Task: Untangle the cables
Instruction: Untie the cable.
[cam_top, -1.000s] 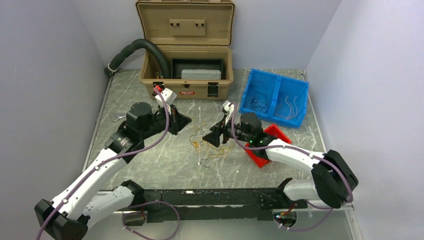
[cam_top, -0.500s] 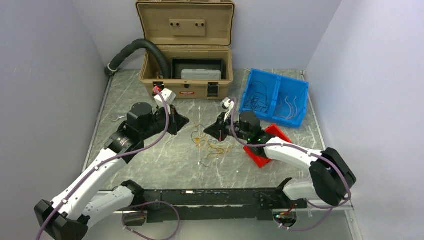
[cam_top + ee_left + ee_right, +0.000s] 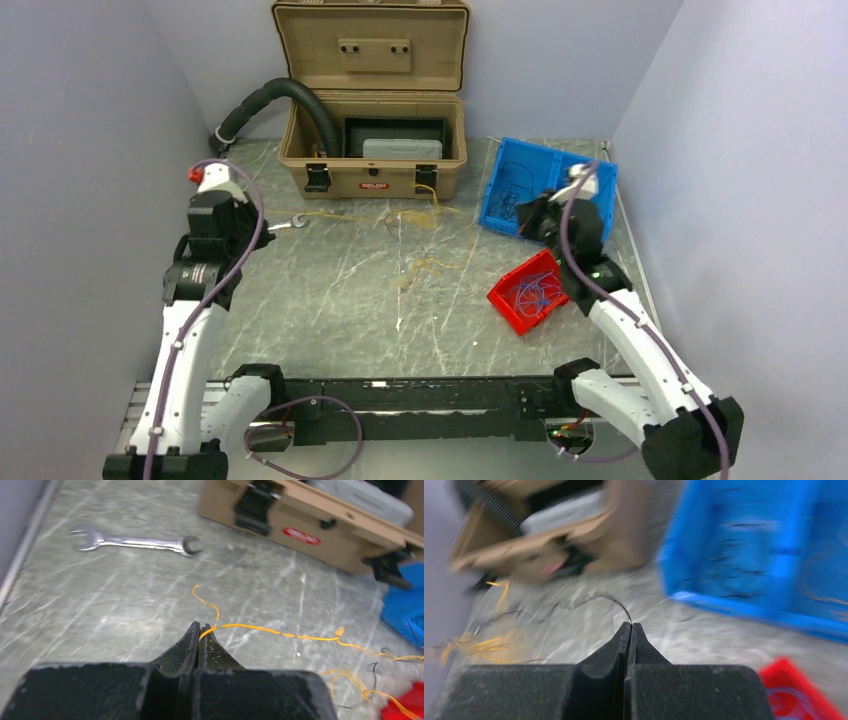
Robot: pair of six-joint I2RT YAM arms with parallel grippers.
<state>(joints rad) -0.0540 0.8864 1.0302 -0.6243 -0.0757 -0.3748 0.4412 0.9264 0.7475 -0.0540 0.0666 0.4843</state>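
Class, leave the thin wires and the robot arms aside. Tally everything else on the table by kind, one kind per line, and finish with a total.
bins: 2 (blue bin, red bin)
tan case: 1
wrench: 1
black corrugated hose: 1
total: 5

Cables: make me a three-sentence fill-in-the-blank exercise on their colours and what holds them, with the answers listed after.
The left gripper is shut on a taut cable coloured ___.
The right gripper is shut on a curved cable coloured ___.
The red bin holds loose cables coloured ___.
Answers: yellow-orange; black; blue.
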